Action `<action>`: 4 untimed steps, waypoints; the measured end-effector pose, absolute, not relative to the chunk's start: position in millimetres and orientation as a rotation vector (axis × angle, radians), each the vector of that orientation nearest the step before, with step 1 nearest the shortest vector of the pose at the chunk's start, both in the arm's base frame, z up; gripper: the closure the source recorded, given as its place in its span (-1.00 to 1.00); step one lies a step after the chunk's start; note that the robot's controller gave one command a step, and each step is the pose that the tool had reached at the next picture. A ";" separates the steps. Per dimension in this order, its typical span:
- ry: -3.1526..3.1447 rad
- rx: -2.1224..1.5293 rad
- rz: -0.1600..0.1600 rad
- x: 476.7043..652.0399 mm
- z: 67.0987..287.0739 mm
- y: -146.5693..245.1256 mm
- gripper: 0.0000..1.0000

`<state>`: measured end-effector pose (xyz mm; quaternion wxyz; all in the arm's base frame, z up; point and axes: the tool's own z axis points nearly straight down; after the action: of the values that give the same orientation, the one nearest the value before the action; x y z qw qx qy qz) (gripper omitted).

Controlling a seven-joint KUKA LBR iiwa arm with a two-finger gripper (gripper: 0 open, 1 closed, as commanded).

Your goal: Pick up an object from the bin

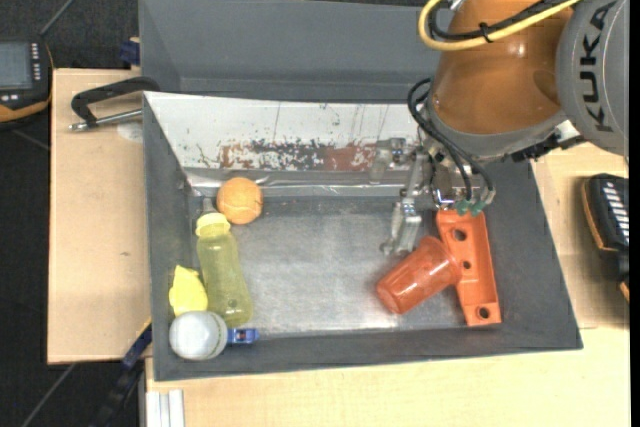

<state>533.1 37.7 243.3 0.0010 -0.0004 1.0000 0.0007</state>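
Grey sheet metal forms the sloping-walled bin (300, 45), and everything we see lies on its flat floor. Nearest the arm is the translucent orange-red plastic cup (415, 280), lying on its side in the right part of the floor, close to the foot of the right wall and a little back from the near wall. Its long axis runs from lower left to upper right in the camera view. The narrower end points lower left and the broader end points toward the arm.

Along the cup's right side, touching it, lies the flat orange plastic bar with holes (475, 270). Its long axis runs almost straight from the far side to the near side, so it closes off the room between cup and right wall.

The silver metal gripper (404, 230) hangs under the arm's orange wrist cover, just beside the cup's upper left flank. We cannot tell whether it is apart or together, or whether it touches the cup.

Left of the cup, the middle of the floor gives us wide open room. Well apart, 4 things line the left wall: a small round orange ball (240, 200), an upright-lying yellow-green clear bottle (224, 275) with its long axis along that wall, a crumpled yellow piece (186, 291), and a white-grey ball (197, 335) in the near left corner.
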 end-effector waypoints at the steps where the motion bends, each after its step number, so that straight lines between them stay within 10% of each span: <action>1: 3.133 -0.207 0.002 523.6 188.0 15.8 -1.00; 3: 3.099 -0.495 0.004 496.6 150.8 -52.8 -1.00; 4: 3.015 -0.864 -0.001 503.6 90.4 -59.1 -1.00</action>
<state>503.6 -59.1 90.4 0.0025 -0.2754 0.9613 -0.0004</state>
